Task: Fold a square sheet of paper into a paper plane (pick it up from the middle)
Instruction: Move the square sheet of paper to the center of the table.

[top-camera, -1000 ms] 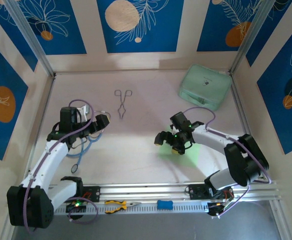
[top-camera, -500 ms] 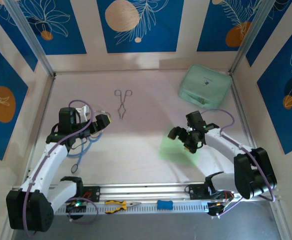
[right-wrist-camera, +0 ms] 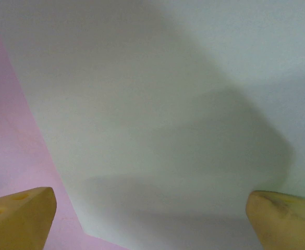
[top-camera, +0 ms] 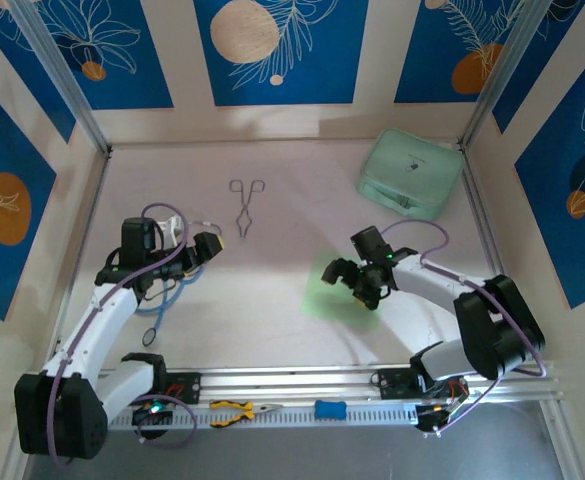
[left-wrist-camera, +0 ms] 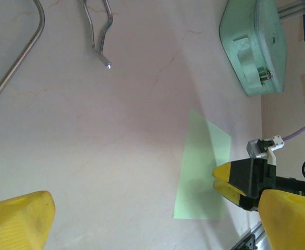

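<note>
Yellow-tipped and black-bodied, our left hand [top-camera: 206, 246] hangs over the left of the pale pink bench [top-camera: 272, 335], fingers spread wide with nothing between them. We judge it waits there to keep out of the other arm's way, yet it is turned toward the paper so it can come in when a fold needs a second hold. Just beyond it, toward the back wall, lie the thin silver metal tongs [top-camera: 245, 205], well apart from the paper. Right of centre lies the square sheet of thin light-green paper [top-camera: 319, 293], flat on the bench and unfolded, with no crease that we can see. Our right hand [top-camera: 352, 283] hovers low over its right part, fingers wide apart and gripping nothing; whether they touch the sheet we cannot tell. From the right wrist the paper's edge runs between the two yellow fingertips [right-wrist-camera: 16, 213], which fits a pick from an edge and not from the middle. We judge that the folding has not begun, and that a flat sheet gives the fingers little to pinch, so it would have to be pressed and gathered. In the far right corner sits the bulky mint-green case with rounded corners [top-camera: 410, 172], well apart from the work
</note>
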Motion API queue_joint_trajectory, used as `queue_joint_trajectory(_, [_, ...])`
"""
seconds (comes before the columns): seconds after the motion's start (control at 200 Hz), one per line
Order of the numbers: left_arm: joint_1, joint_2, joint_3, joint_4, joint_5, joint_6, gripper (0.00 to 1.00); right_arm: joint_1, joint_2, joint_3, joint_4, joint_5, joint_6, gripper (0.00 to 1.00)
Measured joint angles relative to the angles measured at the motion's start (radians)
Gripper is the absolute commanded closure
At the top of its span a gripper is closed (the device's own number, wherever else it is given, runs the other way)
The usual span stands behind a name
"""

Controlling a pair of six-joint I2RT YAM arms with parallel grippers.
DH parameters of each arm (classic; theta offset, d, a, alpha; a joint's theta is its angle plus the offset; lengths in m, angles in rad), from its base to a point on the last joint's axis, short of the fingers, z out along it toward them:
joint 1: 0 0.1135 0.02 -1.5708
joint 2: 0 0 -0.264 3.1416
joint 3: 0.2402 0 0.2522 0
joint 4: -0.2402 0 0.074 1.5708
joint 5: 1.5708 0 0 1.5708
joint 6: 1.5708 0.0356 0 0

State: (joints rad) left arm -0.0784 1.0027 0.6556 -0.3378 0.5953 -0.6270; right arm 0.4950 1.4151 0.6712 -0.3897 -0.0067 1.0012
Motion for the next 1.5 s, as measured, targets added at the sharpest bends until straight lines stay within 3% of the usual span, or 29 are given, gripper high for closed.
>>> queue_joint_trajectory(0.715, [0.000, 0.027, 0.000, -0.020, -0.004, 0.003, 0.00, 0.097, 0.067, -0.019, 0.289, -0.049, 0.076, 0.05])
queue_joint_trajectory(1.015, [0.000, -0.043, 0.000, -0.011, 0.009, -0.027, 0.02, 0.142, 0.058, -0.030, 0.312, -0.045, 0.093, 0.05])
queue_joint_trajectory(1.415, [-0.008, -0.024, 0.003, 0.002, 0.068, -0.026, 0.04, 0.182, 0.132, 0.025, 0.352, -0.066, 0.119, 0.05])
queue_joint_trajectory(1.5, [-0.032, -0.008, 0.010, 0.000, 0.065, -0.025, 0.05, 0.190, 0.155, 0.049, 0.351, -0.079, 0.119, 0.10])
